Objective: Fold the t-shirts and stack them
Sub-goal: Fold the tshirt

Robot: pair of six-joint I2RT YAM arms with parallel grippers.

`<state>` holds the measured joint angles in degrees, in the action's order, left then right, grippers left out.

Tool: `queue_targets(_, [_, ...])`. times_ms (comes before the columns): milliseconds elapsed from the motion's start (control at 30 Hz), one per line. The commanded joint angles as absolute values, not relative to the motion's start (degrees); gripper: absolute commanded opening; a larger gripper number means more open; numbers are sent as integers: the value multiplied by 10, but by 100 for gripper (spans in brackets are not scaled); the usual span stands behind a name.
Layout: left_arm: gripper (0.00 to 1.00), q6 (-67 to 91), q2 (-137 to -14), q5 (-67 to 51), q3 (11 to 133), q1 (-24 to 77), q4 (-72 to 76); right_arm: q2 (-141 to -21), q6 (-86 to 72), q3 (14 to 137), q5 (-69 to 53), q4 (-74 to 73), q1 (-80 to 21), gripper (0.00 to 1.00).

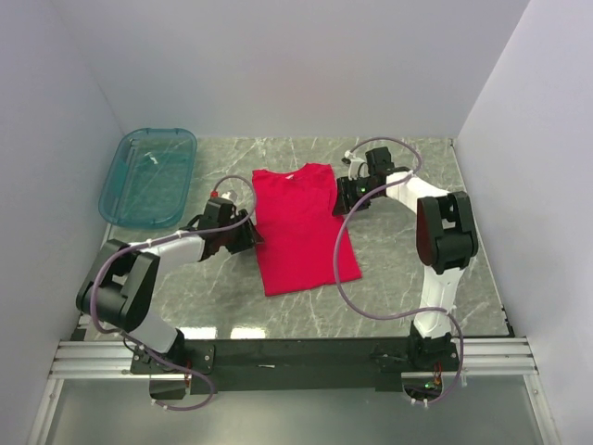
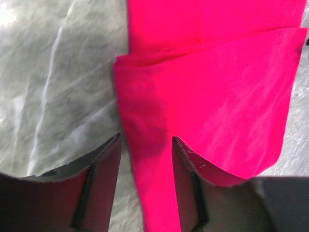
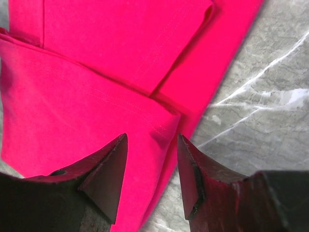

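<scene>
A grey marbled table sits in a plain white booth, with bare walls on the left, far and right sides. A metal rail runs along the near edge and carries both arm bases.

A red shirt lies flat near the middle of the table, neck toward the far wall. Its sides are folded inward, so it forms a narrow strip.

Well to the left of the shirt, by the left wall, sits a clear teal tub.

Just left of the shirt, the left arm reaches in. The left gripper is at the shirt's left edge. Its wrist camera shows the jaws apart, with that folded edge lying in the gap between them.

At the shirt's upper right edge is the right gripper. Its jaws are also apart, set either side of a folded corner of red cloth. The right arm bends back toward the right wall.

Marbled stone shows beside the cloth in both wrist views, with pale glare on it.
</scene>
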<state>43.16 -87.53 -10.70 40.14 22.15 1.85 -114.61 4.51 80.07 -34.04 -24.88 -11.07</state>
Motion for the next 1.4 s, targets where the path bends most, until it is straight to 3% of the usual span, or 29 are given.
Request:
queue_targets(0, [50,427,-890,-128,440,220,47,-1157,38,831,-344,-254,-114,52])
queue_targets(867, [49,381,-961,-65,511,215,-31,-1204,32,882,-356,-286,-115,49])
queue_targets(1067, [41,378,-976,-63,518,214,-30,-1208,33,889,-358,-291,-114,46])
queue_targets(1167, [26,377,-973,-66,520,214,-25,-1213,33,890,-363,-294,-114,34])
queue_targets(1367, [13,373,-963,-83,529,214,-13,-1209,33,887,-363,-293,-113,13])
